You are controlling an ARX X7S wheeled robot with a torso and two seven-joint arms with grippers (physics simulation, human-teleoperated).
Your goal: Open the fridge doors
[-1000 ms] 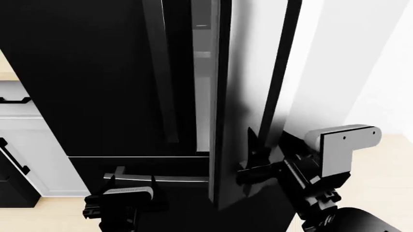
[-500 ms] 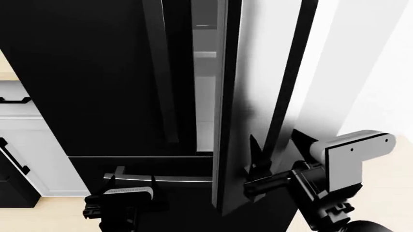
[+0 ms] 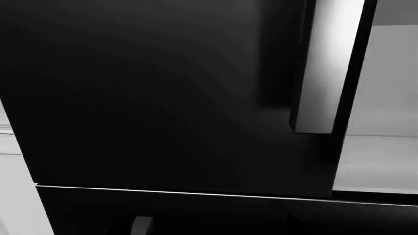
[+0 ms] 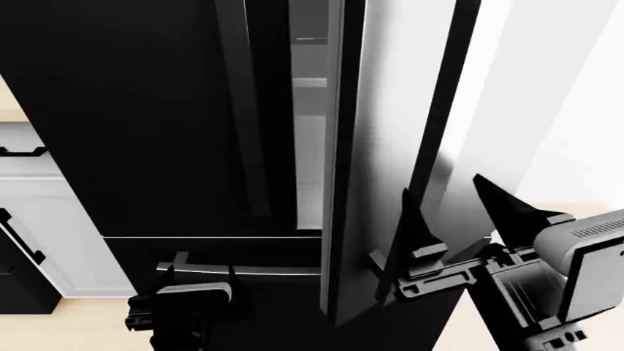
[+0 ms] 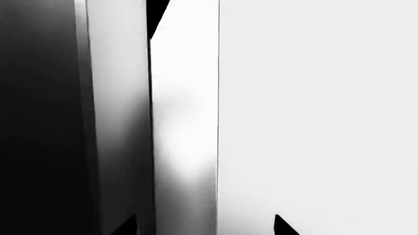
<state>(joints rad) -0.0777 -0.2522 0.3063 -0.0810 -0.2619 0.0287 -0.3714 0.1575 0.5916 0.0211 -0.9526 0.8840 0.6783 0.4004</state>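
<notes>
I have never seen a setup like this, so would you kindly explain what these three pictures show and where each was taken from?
These are simulator renders of a wheeled robot with two arms, facing a black fridge. The head view looks down from the robot's head. There the right fridge door stands ajar, showing the white interior, while the left fridge door is shut. The right gripper has open fingers on either side of the right door's handle; nothing is clamped. The left gripper hangs low by the freezer drawer, holding nothing. The other two pictures come from cameras near each gripper: the left shows the shut door close up, the right the opened door's edge.
</notes>
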